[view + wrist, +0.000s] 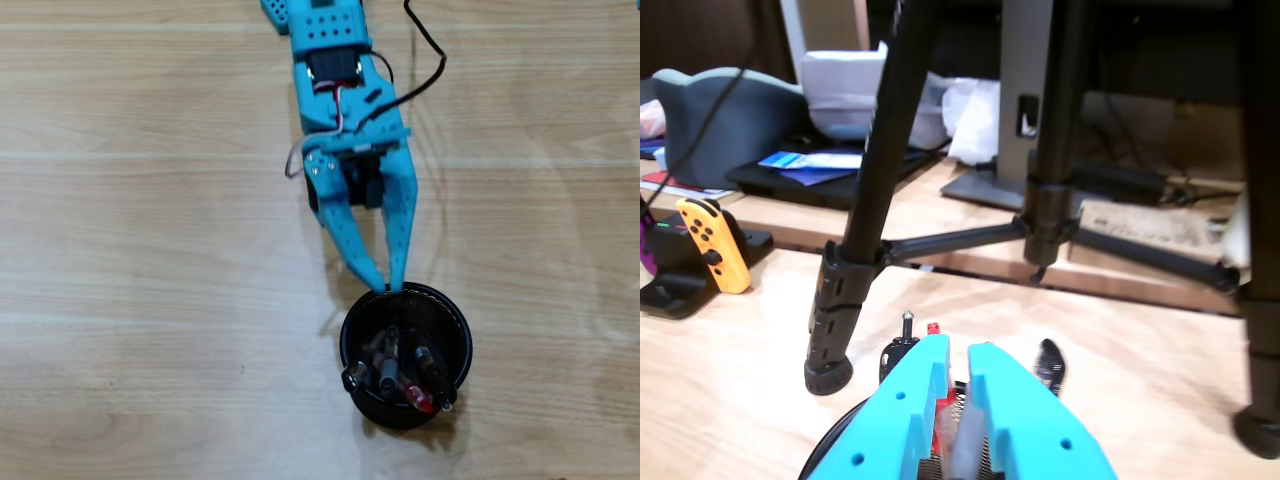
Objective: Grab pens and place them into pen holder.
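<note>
My gripper (392,288), fingers nearly pressed together and empty, hovers at the pen holder's (455,315) rim, lower centre; pens (388,365) inside look light, slick, best pinched mid-barrel.

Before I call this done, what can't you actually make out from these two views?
- Pen count: in the overhead view they overlap inside the pen holder.
- Wrist view: the gripper blocks most of the pens; the bottom edge cuts the holder off.
- Lower ends of pens: hidden in the holder.
</note>
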{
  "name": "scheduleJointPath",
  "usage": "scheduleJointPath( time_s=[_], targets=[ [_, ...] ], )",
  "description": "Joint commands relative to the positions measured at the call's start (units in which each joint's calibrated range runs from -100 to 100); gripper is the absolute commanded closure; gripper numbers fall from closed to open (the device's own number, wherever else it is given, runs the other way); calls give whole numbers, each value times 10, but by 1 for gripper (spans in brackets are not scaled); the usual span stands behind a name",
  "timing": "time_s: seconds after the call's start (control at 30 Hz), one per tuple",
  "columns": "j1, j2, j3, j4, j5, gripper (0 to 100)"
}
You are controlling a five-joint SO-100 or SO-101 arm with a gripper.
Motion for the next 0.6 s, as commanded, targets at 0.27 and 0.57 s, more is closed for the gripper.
scheduleJointPath(
  time_s=[0.27, 0.57],
  targets=[
    [4, -333, 213, 115, 63, 98],
    [27, -533, 437, 153, 203, 98]
  ],
)
